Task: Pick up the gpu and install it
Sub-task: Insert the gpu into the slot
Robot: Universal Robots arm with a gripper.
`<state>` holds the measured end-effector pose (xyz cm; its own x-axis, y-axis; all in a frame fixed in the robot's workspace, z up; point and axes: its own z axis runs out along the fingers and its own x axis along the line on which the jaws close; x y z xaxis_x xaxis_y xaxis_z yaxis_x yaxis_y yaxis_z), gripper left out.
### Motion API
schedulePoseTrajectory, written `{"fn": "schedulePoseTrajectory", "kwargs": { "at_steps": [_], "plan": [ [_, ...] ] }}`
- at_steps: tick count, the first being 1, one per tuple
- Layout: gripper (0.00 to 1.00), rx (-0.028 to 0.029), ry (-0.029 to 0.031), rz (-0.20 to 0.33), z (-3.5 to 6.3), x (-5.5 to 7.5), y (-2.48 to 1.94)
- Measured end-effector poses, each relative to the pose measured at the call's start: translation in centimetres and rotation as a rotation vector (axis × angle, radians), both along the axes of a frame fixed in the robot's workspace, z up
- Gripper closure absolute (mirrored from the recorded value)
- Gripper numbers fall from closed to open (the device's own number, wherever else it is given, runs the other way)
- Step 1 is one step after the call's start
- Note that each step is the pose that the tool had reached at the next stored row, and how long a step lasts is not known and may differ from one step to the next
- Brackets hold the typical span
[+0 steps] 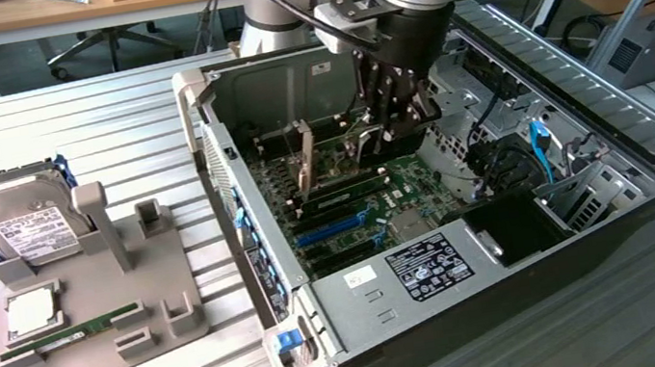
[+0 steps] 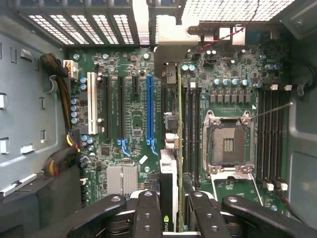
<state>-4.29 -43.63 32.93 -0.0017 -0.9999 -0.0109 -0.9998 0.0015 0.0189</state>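
Note:
The gpu (image 2: 169,163) is a thin dark card seen edge-on, standing upright over the motherboard (image 2: 126,104) just beside the long blue slot (image 2: 149,106). Its silvery end bracket (image 2: 168,54) is still short of the case's rear slot openings. My gripper (image 2: 173,218) is shut on the card's near end, with one black finger (image 2: 147,213) on each side. In the exterior view the gripper (image 1: 395,129) reaches down into the open computer case (image 1: 357,286), with the gpu (image 1: 331,159) below it. Whether the card is fully seated in a slot I cannot tell.
The empty CPU socket (image 2: 228,144) and black RAM slots (image 2: 190,124) lie beside the card. Cable bundles (image 2: 62,99) run along one case wall. Outside the case, on the exterior view's left, a grey holder (image 1: 101,315) carries a hard drive (image 1: 29,223) and a green RAM stick (image 1: 84,332).

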Motion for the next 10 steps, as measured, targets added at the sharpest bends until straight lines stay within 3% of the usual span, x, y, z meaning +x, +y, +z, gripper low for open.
{"fn": "schedulePoseTrajectory", "kwargs": {
  "at_steps": [10],
  "plan": [
    [0.73, 0.0001, -0.0002, 0.0, -0.06, -0.3, -1.31]
  ]
}}
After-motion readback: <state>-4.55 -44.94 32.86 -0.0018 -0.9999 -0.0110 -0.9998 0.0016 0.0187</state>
